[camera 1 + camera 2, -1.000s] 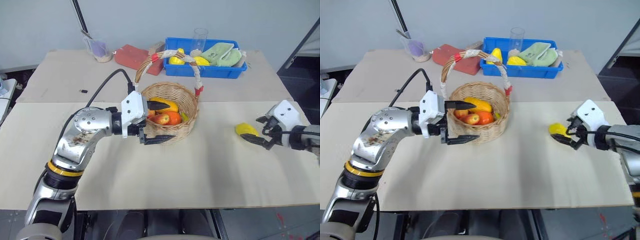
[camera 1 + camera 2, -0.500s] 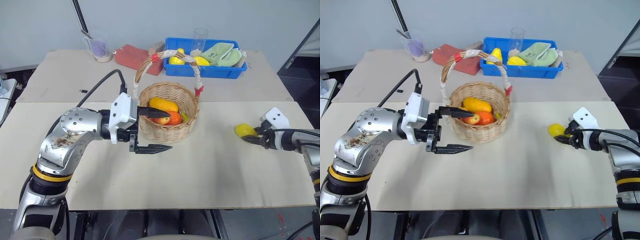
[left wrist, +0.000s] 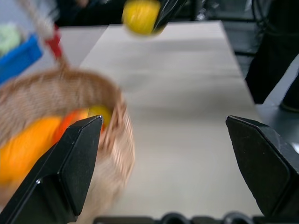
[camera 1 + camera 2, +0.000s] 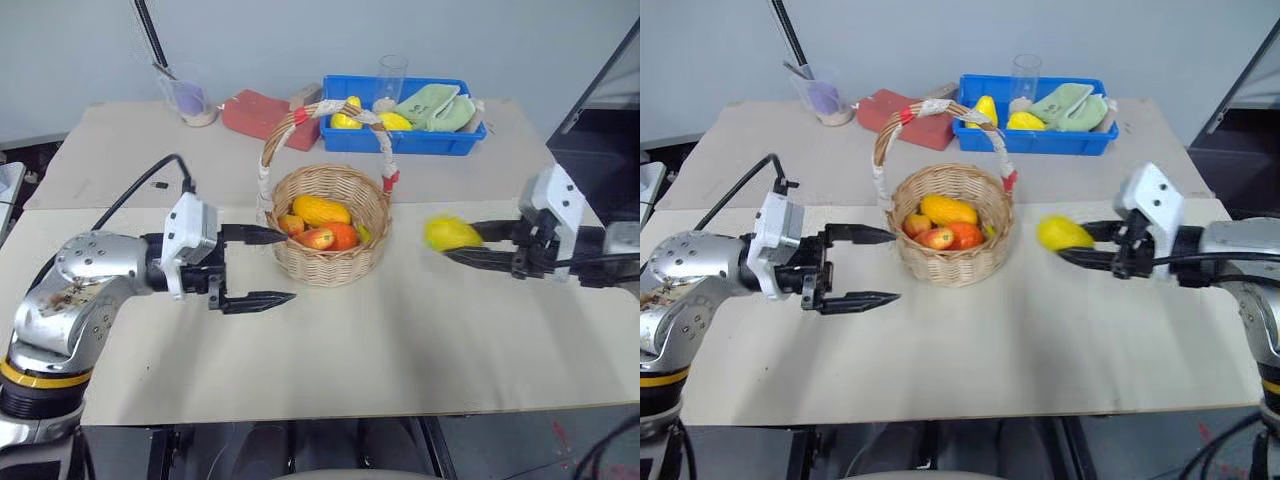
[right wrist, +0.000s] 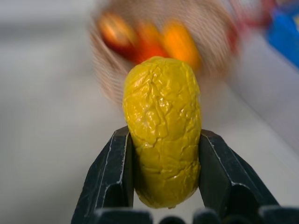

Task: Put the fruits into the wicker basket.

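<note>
My right claw [image 4: 462,242] pinches the lemon [image 4: 451,233] between its two black fingers, which press its sides, as my right wrist view shows [image 5: 162,130]. I hold the lemon lifted off the table [image 4: 400,340], at about 3 o'clock from the basket [image 4: 330,225] and near it but apart, with a stretch of bare table between them. The claw points across toward the basket.

My left claw [image 4: 262,266] is spread wide with nothing in it. It sits at about 9 o'clock from the basket, fingers pointing at it; the upper finger's tip comes just beside the rim, the lower one hangs over the table in front of the basket.

The basket stands upright in the middle of the table, its taped handle [image 4: 320,115] arching over it. Inside lies the long fruit [image 4: 320,210], yellow, alongside red-orange fruit [image 4: 345,235]; which red part belongs to it I cannot tell.

At 12 o'clock from the basket, at the far edge, sits a blue crate [image 4: 400,140] holding yellow fruit and a green cloth. A red block [image 4: 255,115] lies at about 11 o'clock, and a clear cup [image 4: 185,100] beyond it.
</note>
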Tool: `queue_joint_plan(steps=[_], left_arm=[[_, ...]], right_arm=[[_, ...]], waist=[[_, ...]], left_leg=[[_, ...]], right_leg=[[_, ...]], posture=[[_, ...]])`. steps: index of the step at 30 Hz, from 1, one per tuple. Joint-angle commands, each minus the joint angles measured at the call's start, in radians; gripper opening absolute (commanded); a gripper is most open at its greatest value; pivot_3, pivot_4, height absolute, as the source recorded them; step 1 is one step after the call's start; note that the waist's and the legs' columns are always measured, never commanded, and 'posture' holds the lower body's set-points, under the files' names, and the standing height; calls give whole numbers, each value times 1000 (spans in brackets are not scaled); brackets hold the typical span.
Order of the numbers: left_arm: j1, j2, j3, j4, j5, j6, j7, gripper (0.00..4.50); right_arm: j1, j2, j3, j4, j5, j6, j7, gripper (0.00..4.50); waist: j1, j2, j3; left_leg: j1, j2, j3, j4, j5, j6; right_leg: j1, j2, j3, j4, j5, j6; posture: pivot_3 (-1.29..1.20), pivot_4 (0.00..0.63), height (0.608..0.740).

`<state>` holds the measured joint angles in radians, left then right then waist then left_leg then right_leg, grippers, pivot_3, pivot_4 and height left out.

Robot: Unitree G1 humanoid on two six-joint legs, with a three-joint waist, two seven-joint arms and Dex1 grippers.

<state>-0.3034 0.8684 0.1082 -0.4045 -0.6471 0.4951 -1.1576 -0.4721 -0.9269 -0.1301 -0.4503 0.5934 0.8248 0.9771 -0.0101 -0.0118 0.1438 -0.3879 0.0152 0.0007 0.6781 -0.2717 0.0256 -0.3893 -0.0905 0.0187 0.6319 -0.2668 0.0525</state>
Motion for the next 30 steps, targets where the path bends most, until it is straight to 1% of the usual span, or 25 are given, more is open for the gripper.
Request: queue_joint_plan(steps=[1, 4, 7, 9, 11, 16, 17, 18, 20, 22, 25, 28, 30], left_arm=[[10, 17, 54, -47, -12, -2, 24, 4500], [28, 19, 79, -64, -27, 14, 46, 4500], [41, 18, 94, -77, -39, 22, 66, 4500], [46, 16, 102, -95, -52, 32, 84, 4500], [50, 14, 109, -111, -62, 42, 98, 4500], [48, 6, 112, -124, -82, 56, 127, 4500], [47, 5, 110, -125, -84, 56, 132, 4500], [47, 5, 109, -125, -84, 56, 134, 4500], [40, 1, 106, -123, -90, 58, 141, 4500], [26, -4, 103, -119, -99, 60, 145, 4500], [12, -10, 102, -119, -116, 61, 145, 4500], [3, -8, 108, -127, -145, 74, 150, 4500], [1, -5, 109, -128, -153, 79, 149, 4500]], right_arm=[[-130, 85, 79, -12, 12, 67, -103, 1454], [-232, 194, 171, 62, -23, 58, -149, 1454], [-288, 273, 249, 141, -84, 16, -181, 1454], [-321, 329, 298, 224, -159, -41, -220, 1454], [-337, 360, 312, 270, -205, -78, -248, 2514], [-328, 366, 284, 257, -218, -83, -246, 4214], [-322, 360, 277, 245, -215, -77, -243, 4479], [-317, 356, 272, 233, -211, -70, -239, 4479], [-276, 307, 238, 160, -168, -50, -188, 4479], [-212, 238, 186, 81, -110, -42, -119, 4479], [-119, 168, 118, 39, -73, -86, -59, 4479], [-80, 176, 48, 109, -131, -149, -143, 4479], [-82, 195, 38, 151, -163, -182, -188, 4479]], waist=[[4, 0, 0], [15, -1, 0], [16, -1, 0], [16, -1, 0], [13, -1, 0], [14, -1, 0], [13, -1, 0], [11, -1, 0], [11, -1, 0], [16, -1, 0], [20, -1, 0], [11, -1, 1], [5, -1, 1]], left_leg=[[0, 0, 0, 0, 0, 0], [-1, -2, 0, 0, 0, 0], [-2, -2, 0, 1, 0, 0], [-3, -2, 0, 0, 0, 0], [-3, -3, 0, 1, 0, -1], [-4, -3, 0, 1, 1, -2], [-4, -3, 0, 1, 1, -2], [-4, -3, 0, 0, 1, -2], [-4, -2, 0, 0, 1, -2], [-4, -3, 0, 0, 1, -1], [-4, -3, -1, 1, 0, -1], [-3, -2, 0, 1, 0, -1], [-1, -2, 1, 1, 0, -1]], right_leg=[[0, -1, 0, 0, 0, 0], [-1, -2, -1, 0, 0, 0], [-1, -1, -1, 0, 0, 0], [-2, -1, -2, 1, 0, 0], [-4, -1, -1, 8, 0, 0], [-6, -1, -1, 11, 0, 0], [-6, -1, -1, 11, 0, 0], [-6, -1, -1, 11, 0, 0], [-7, -1, -1, 12, 0, 0], [-7, -1, -2, 12, 0, 0], [-5, -1, -2, 10, 0, 0], [-4, -1, -1, 9, 0, 0], [-4, -1, 0, 9, 0, 0]], posture=[[0, 150, 740], [0, 150, 740], [0, 150, 740], [0, 150, 740], [0, 150, 740], [0, 150, 740], [0, 150, 740], [0, 150, 740], [0, 150, 740], [0, 150, 740], [0, 150, 740], [0, 150, 740], [0, 150, 740]])
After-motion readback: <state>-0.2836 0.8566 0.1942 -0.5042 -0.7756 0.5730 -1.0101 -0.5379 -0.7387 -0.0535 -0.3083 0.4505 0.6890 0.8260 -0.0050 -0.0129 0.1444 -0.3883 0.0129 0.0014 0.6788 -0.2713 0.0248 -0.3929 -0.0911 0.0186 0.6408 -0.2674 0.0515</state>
